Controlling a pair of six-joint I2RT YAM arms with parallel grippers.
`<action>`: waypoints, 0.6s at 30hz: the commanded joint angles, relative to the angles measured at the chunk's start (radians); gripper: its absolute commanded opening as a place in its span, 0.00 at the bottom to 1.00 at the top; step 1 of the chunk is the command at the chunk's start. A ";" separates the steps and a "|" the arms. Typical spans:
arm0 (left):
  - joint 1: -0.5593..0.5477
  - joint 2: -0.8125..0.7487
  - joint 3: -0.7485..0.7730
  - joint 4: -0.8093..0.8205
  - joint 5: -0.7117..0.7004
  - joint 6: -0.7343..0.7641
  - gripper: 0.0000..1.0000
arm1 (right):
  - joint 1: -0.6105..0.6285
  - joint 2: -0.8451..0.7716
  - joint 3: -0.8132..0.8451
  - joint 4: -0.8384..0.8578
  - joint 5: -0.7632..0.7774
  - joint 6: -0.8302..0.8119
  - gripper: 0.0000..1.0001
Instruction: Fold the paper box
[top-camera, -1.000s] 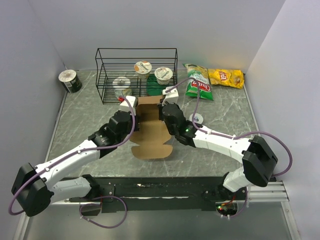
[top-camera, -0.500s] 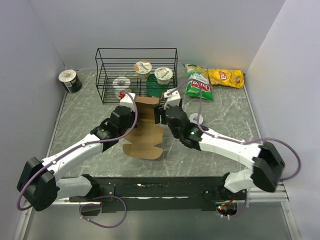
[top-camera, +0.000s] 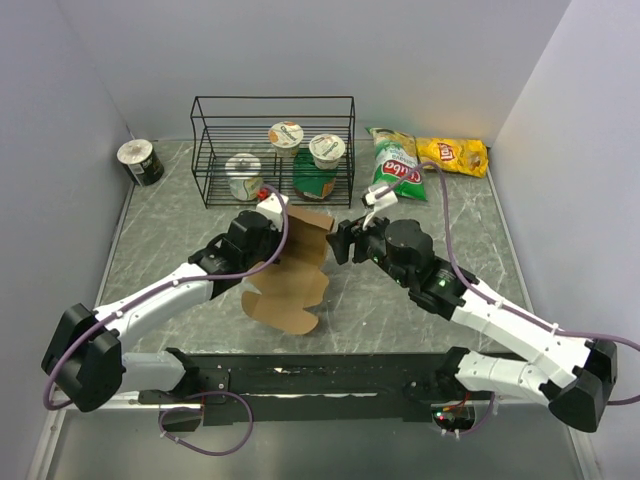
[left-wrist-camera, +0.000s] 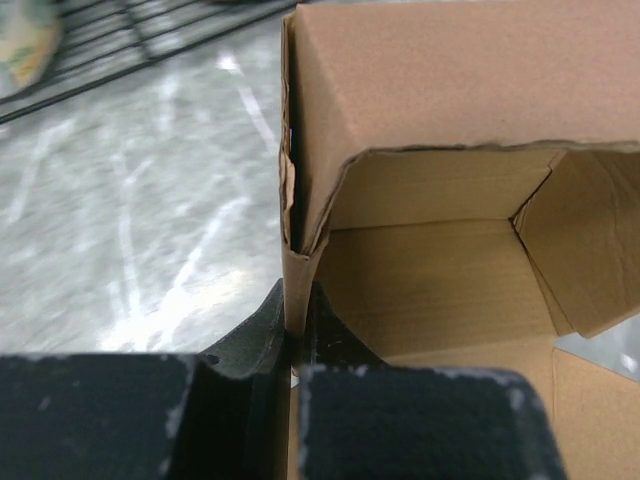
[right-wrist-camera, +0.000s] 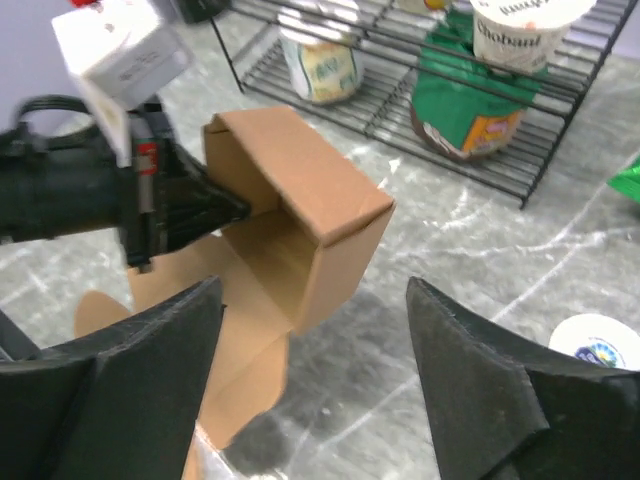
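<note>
On the grey marbled table (top-camera: 450, 215), a wire rack (top-camera: 273, 97) held three yogurt cups (top-camera: 286, 135). The half-folded paper box (top-camera: 310, 235) lay near it, one wall pinched by the left fingers (left-wrist-camera: 250, 340). The right fingers (right-wrist-camera: 140, 380) stood spread, clear of it.

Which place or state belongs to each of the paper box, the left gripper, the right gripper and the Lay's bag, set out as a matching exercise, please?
1. paper box
2. left gripper
3. right gripper
4. Lay's bag

A. open, apart from the box
B. partly folded, near end flat
C. far right corner
D. shut on a box wall

Pairs: 1-B, 2-D, 3-A, 4-C
</note>
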 joint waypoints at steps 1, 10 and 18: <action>0.001 0.017 -0.007 0.069 0.169 0.052 0.01 | -0.030 0.039 0.033 -0.032 -0.084 -0.010 0.72; -0.001 0.088 0.005 0.079 0.310 0.070 0.01 | -0.035 0.140 -0.010 0.200 -0.205 -0.163 0.77; -0.001 0.113 0.034 0.045 0.341 0.075 0.01 | -0.035 0.204 -0.067 0.312 -0.224 -0.306 0.74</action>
